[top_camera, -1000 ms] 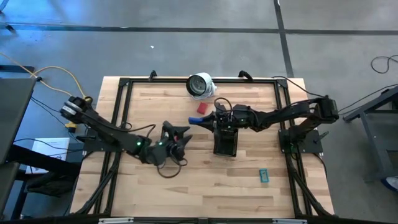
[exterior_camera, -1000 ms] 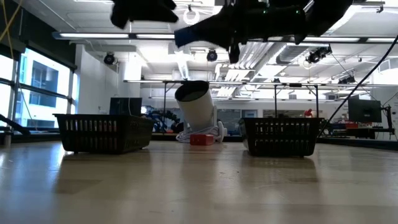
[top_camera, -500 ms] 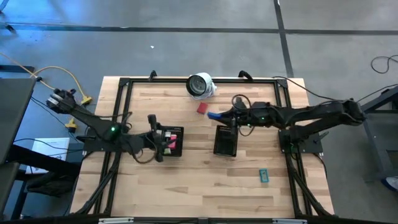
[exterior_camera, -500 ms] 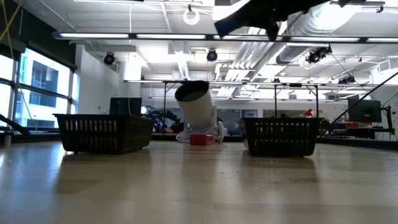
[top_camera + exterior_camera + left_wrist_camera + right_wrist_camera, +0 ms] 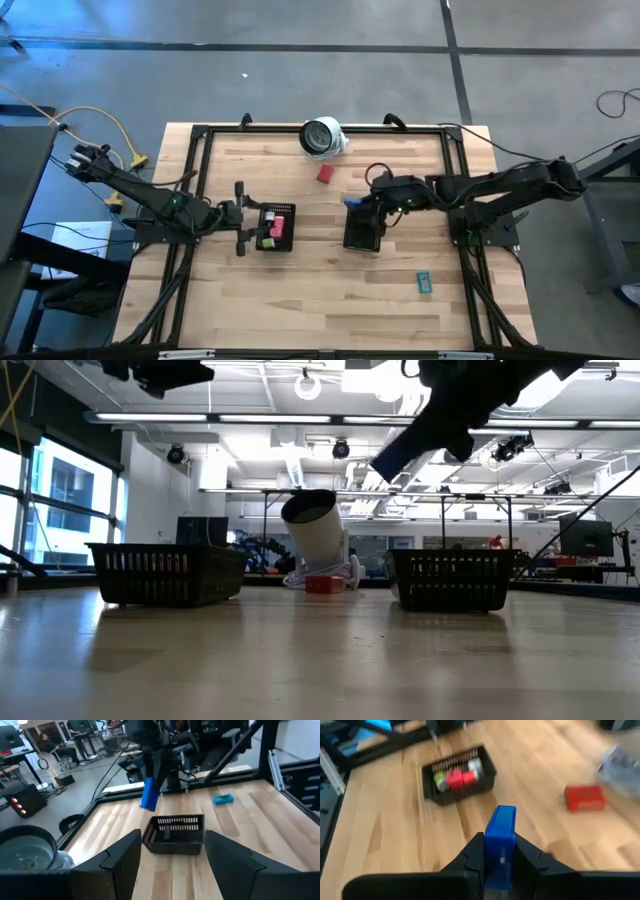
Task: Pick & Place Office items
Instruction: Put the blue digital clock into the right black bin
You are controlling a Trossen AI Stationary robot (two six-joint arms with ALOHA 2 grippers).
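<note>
I count two black mesh trays: the left tray and the right tray, side by side near mid-table. My right gripper is clamped on one blue piece, which stands upright between my fingers and hangs above the 12 o'clock end of the right tray; the left wrist view shows it as a blue bar over that tray. My left gripper hovers just at 9 o'clock of the left tray with its fingers spread and nothing between them.

In the left tray lie four pieces: one green, two red and one pale. One red piece sits loose on the table toward 12 o'clock, near one white round object. One teal piece lies toward 4 o'clock, well apart. I can read no writing anywhere.
</note>
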